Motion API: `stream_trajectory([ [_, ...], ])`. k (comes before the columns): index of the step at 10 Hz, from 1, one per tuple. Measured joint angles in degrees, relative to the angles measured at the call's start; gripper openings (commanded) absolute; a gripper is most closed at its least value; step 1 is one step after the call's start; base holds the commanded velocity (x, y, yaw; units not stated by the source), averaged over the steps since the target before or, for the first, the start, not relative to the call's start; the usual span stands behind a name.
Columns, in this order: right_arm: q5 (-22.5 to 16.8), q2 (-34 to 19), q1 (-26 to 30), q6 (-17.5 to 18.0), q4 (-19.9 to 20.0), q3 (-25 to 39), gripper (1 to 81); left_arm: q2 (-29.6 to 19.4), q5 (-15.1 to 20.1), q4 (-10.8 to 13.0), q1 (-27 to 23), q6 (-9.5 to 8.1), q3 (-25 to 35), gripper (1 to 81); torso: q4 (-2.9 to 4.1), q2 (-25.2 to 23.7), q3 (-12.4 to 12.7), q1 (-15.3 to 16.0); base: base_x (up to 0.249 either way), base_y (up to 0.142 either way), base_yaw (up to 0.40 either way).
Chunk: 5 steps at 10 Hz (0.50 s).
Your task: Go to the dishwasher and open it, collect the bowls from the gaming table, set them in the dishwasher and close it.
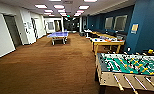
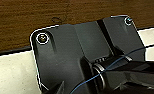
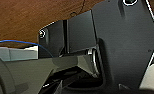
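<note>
The gaming table (image 1: pixel 108 42), white-topped with a yellowish edge and legs, stands by the blue wall on the right, some way ahead of me. Small coloured things lie on its top, too blurred to tell whether they are the bowls. The dishwasher is out of view. In both wrist views, dark parts of my arms hang over brown carpet (image 2: pixel 23 22) and a white surface (image 2: pixel 13 72).
A table-football table (image 1: pixel 129 68) with a green field and rods stands close at the front right. A blue table-tennis table (image 1: pixel 58 35) stands mid-room ahead, and more tables line the right wall farther back. Brown carpet (image 1: pixel 50 67) stretches ahead and left. White walls and doors run along the left.
</note>
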Motion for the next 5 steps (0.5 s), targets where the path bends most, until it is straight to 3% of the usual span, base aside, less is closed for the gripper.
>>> stream_trajectory([
  [5, 0.01, 0.41, 0.49, -0.02, -0.48, -0.17, 81.1, 0.01, 0.0, 0.0, -0.38, 0.0, 0.09, 81.1, 0.0, 0.05, -0.02, 0.1, 0.11, 0.0, 0.0],
])
